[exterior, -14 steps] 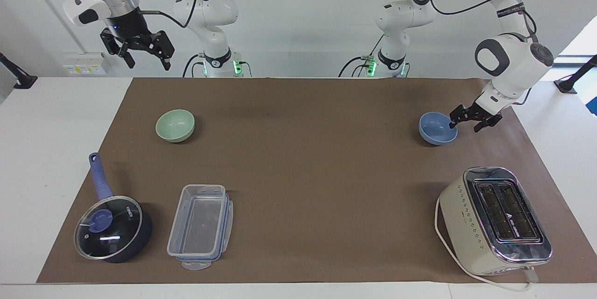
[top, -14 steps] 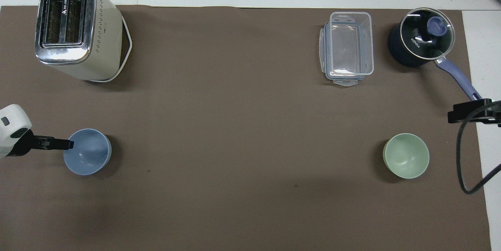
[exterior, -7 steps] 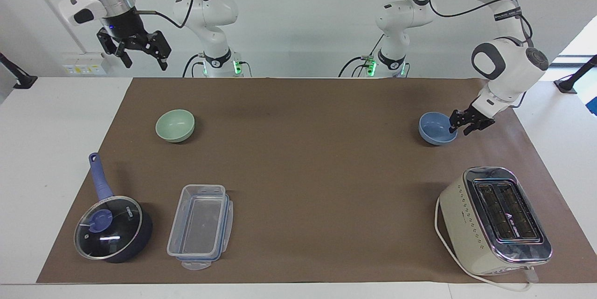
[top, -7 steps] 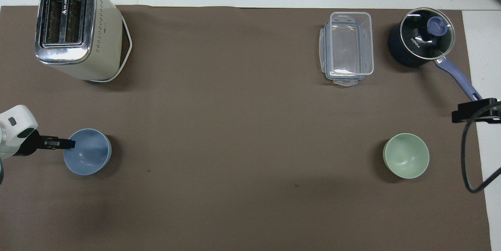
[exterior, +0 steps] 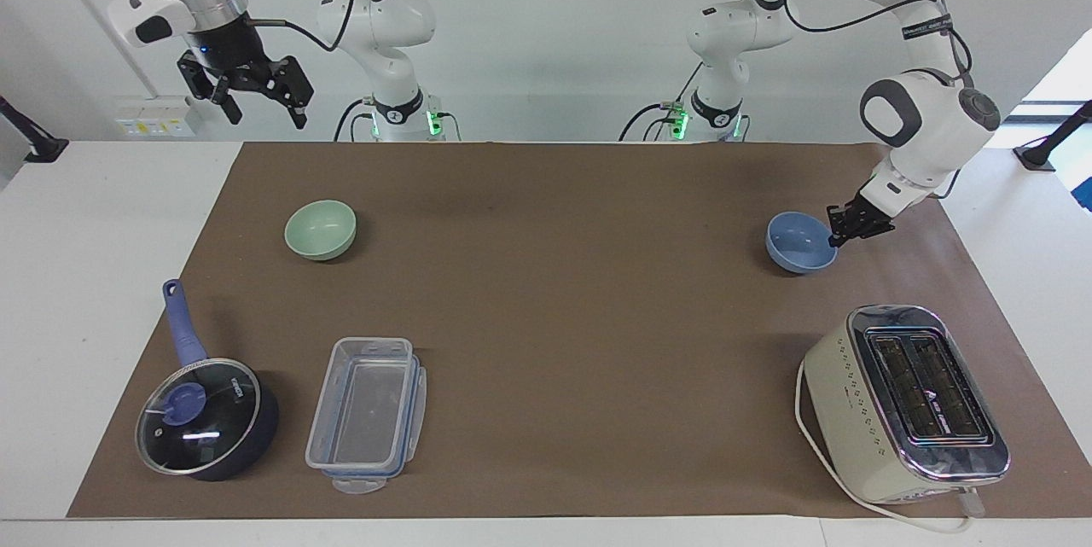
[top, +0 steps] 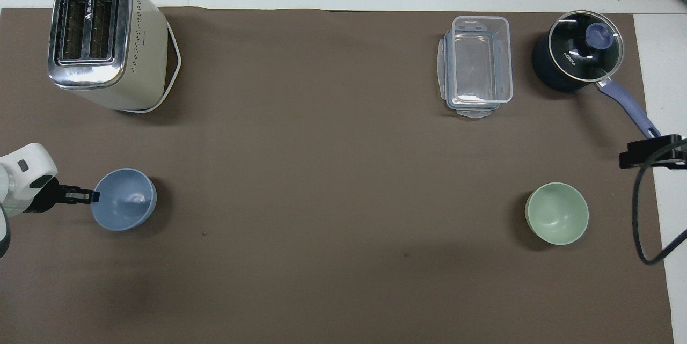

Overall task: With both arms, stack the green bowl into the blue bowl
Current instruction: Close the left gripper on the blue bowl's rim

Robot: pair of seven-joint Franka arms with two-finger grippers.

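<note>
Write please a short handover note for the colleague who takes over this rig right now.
Left gripper: shut on the blue bowl, pinching its rim at the left arm's end of the brown mat.
Right gripper: open, raised above the table's edge at the right arm's end, waiting.
Green bowl: untouched on the mat at the right arm's end.
Done: blue bowl gripped.
Left: bring the bowls together, put green into blue.

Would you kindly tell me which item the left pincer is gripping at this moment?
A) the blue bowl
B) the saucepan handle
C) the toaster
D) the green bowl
A: the left pincer is closed on the rim of the blue bowl, which sits tilted.
</note>
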